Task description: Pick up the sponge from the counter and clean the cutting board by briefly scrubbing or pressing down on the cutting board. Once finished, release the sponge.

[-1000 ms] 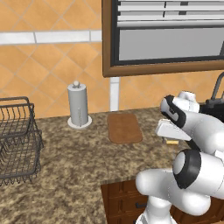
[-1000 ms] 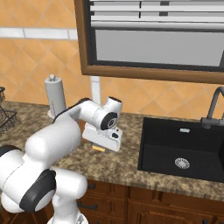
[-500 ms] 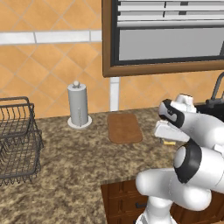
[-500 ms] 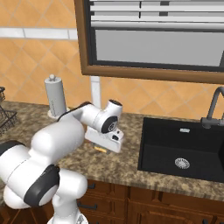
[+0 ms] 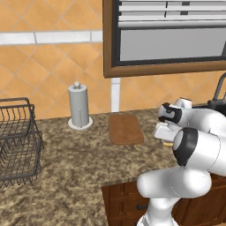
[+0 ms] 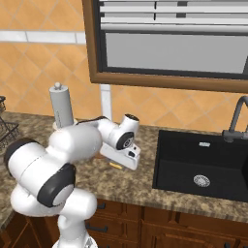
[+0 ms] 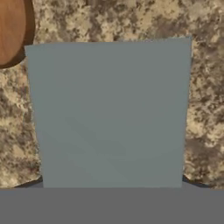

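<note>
In the left base view the white arm bends low over the granite table (image 5: 66, 167), its hand (image 5: 164, 131) down near the surface just right of the cutting board (image 5: 126, 128), which lies flat near the back wall. A sliver of yellow shows under the hand, the base of the sponge (image 5: 167, 143), touching or just above the table; whether the jaws are shut on it cannot be told here. A white paper-towel holder (image 5: 79, 107) stands upright left of the board, apart from it. At the far left sits a black wire basket (image 5: 15, 141); nothing can be made out inside it. In the right base view the hand (image 6: 125, 156) points down at the table (image 6: 135, 181) between the paper-towel holder (image 6: 61, 104) and the black sink (image 6: 203, 164), whose basin holds nothing but its drain. A yellow edge of the sponge (image 6: 116, 165) peeks out just below the hand, on or barely off the surface; the jaws themselves are hidden by the hand. In the hand view the grey-green top of the sponge (image 7: 109, 113) lies directly below the camera, over the speckled table (image 7: 205, 109). A rounded corner of the cutting board (image 7: 13, 30) shows at the upper left, just beside the sponge's corner. The fingertips are covered by the sponge, so I cannot tell how the jaws stand.
</note>
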Robot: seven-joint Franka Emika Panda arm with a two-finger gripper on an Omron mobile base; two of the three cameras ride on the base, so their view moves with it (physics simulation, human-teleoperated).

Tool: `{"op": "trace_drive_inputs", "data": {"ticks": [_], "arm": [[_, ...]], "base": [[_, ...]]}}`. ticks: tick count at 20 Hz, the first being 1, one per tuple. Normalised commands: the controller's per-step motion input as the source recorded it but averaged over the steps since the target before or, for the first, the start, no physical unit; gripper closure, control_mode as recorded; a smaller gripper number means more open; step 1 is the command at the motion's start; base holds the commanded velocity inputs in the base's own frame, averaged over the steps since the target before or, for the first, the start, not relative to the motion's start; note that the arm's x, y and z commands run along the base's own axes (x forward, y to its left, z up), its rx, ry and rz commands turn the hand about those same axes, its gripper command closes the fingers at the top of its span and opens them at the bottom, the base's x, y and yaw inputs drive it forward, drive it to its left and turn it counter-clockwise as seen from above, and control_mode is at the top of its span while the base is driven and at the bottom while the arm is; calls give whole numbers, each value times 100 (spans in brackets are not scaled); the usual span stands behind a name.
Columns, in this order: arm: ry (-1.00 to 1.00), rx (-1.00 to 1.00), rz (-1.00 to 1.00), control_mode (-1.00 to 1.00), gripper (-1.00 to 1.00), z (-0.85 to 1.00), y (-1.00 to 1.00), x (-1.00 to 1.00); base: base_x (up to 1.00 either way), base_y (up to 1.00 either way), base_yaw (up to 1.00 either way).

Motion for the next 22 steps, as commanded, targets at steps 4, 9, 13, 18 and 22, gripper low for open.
{"op": "trace_drive_inputs", "data": {"ticks": [4, 9, 13, 18, 22], "arm": [[0, 0, -4, -100, 100, -26, -5, 27], [0, -1, -3, -100, 100, -27, -1, 23], [0, 0, -4, -100, 100, -21, -1, 22], [0, 0, -4, -100, -100, -16, -10, 17], [0, 0, -4, -100, -100, 0, -19, 0]], "base": [[0, 0, 0], [0, 0, 0], [0, 0, 0], [0, 0, 0], [0, 0, 0]]}}
